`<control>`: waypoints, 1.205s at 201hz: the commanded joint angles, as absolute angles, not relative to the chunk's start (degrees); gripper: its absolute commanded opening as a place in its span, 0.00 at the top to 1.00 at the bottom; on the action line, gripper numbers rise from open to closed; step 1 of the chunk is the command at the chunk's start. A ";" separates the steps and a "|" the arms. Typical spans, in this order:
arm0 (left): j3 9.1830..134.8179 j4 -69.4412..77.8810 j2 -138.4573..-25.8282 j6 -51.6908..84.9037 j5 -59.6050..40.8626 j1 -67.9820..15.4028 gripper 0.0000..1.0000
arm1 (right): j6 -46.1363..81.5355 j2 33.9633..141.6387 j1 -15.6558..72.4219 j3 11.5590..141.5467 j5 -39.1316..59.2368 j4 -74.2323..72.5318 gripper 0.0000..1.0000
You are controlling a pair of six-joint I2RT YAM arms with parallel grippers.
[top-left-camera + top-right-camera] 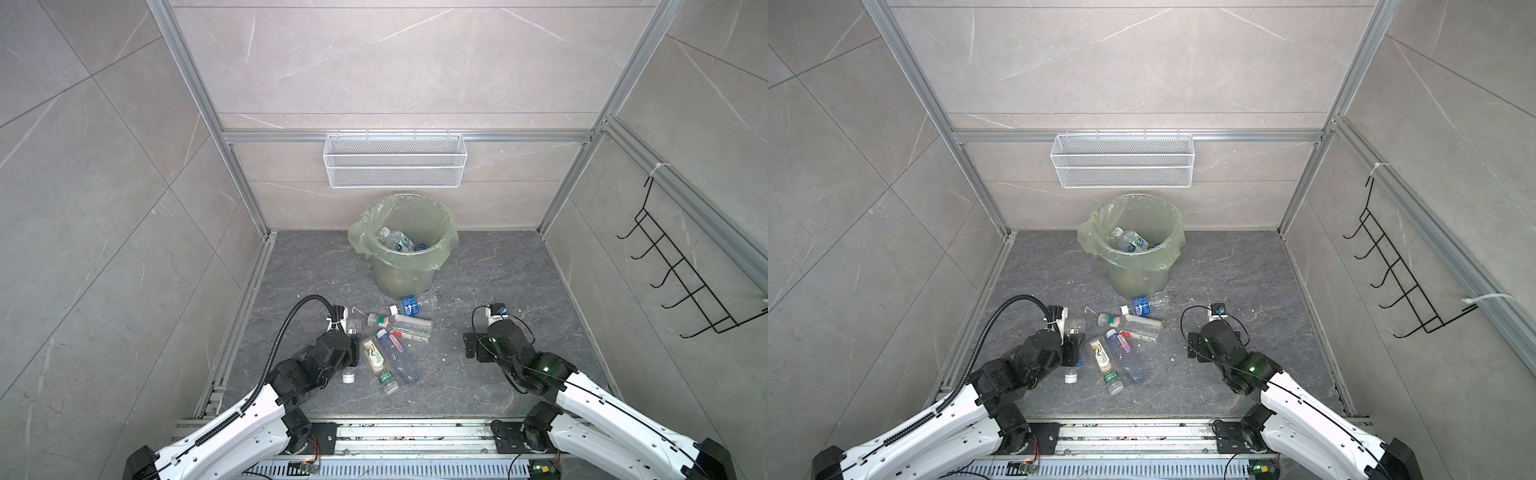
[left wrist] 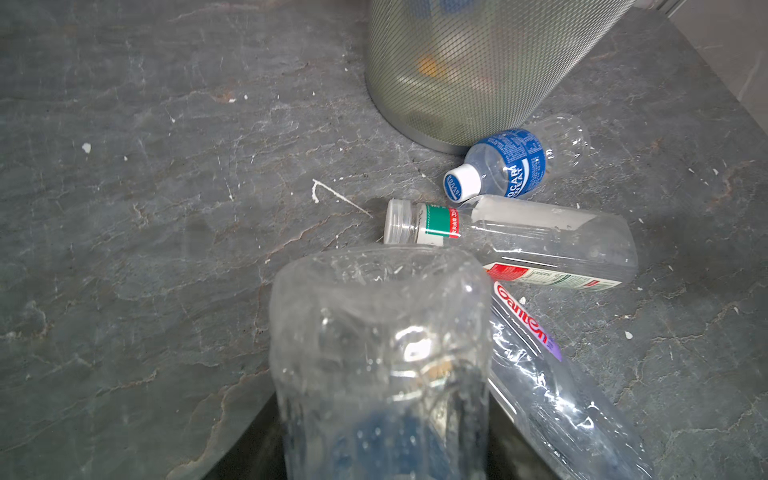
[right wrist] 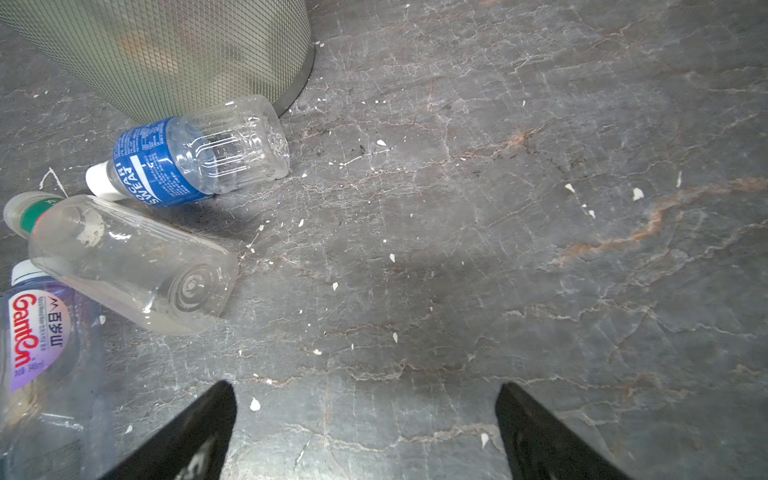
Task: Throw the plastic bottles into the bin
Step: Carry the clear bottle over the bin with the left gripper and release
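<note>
In a top view, veined grey stone floor [image 1: 498, 270] lies between tiled walls; the bag-lined green bin [image 1: 401, 278] stands centre, loose plastic bottles [image 1: 395, 345] below it. Left wrist: left tool [image 2: 382, 461] pinches a thin, crinkled clear bottle [image 2: 380, 353]; it may buckle and slip free. Right wrist: right tool [image 3: 365, 436] spreads wide, empty.

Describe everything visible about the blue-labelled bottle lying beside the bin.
The blue-labelled bottle is small and made of clear plastic, with a white cap, a blue wrap label with white lettering around its upper half, and a ribbed lower body. It looks empty and lies on its side on the grey floor, apparently resting against the foot of the bin. Its cap appears to touch a clear bottle beside it.
</note>
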State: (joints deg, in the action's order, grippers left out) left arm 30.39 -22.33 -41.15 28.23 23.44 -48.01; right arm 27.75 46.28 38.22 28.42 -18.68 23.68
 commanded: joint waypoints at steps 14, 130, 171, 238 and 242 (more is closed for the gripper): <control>39.79 -14.20 -45.04 18.87 23.21 -48.33 0.49 | 28.71 45.70 38.50 28.08 -18.91 22.97 0.01; 138.01 -32.31 -112.71 17.08 -3.81 -28.67 0.00 | 29.17 42.55 38.50 26.99 -19.43 23.73 0.01; 118.27 -20.00 -100.51 17.49 -4.66 -28.21 0.00 | 28.93 41.90 38.50 26.56 -19.13 23.10 0.01; 95.25 -14.50 -81.41 17.14 -2.35 -28.21 0.00 | 27.89 44.34 38.59 27.51 -17.97 22.47 0.01; 94.17 -14.50 -80.53 17.14 -2.05 -28.21 0.00 | 27.80 44.43 38.58 27.52 -17.71 22.35 0.01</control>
State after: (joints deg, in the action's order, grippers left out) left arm 97.73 -19.88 -87.61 16.75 -3.03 -28.42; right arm 28.34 44.10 38.24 27.35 -18.61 23.49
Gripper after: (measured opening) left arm 0.997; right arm 0.988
